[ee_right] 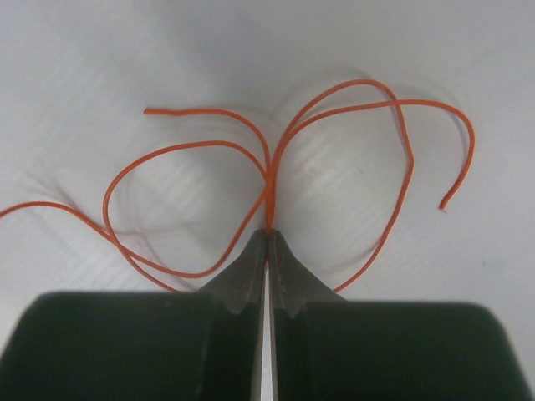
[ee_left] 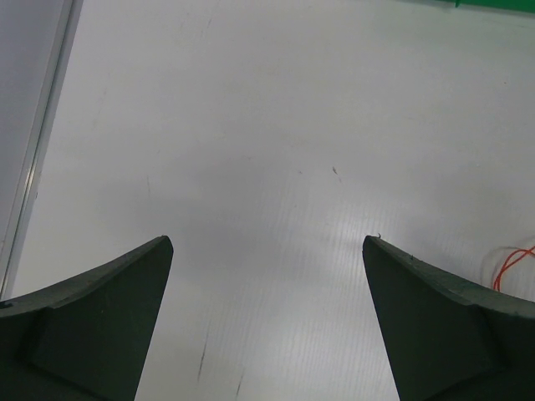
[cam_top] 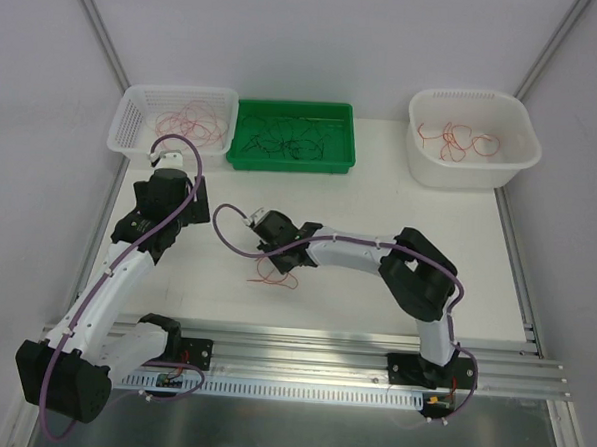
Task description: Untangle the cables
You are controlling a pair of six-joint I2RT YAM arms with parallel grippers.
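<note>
Thin orange-red cables (ee_right: 188,146) lie in loose loops on the white table, seen small in the top view (cam_top: 272,272). My right gripper (ee_right: 268,232) is shut on them where the strands cross, its tips pinching the bunch. In the top view the right gripper (cam_top: 274,254) sits mid-table over the loops. My left gripper (ee_left: 267,242) is open above bare table, nothing between its fingers; an orange strand (ee_left: 512,266) shows at the right edge. In the top view the left gripper (cam_top: 170,155) hangs near the white basket.
A white basket (cam_top: 134,110) with pinkish-red wires stands at the back left. Beside it is a green tray (cam_top: 348,136) with dark wires. A white tub (cam_top: 519,125) with orange-red wires stands at the back right. A metal rail (cam_top: 322,355) runs along the near edge.
</note>
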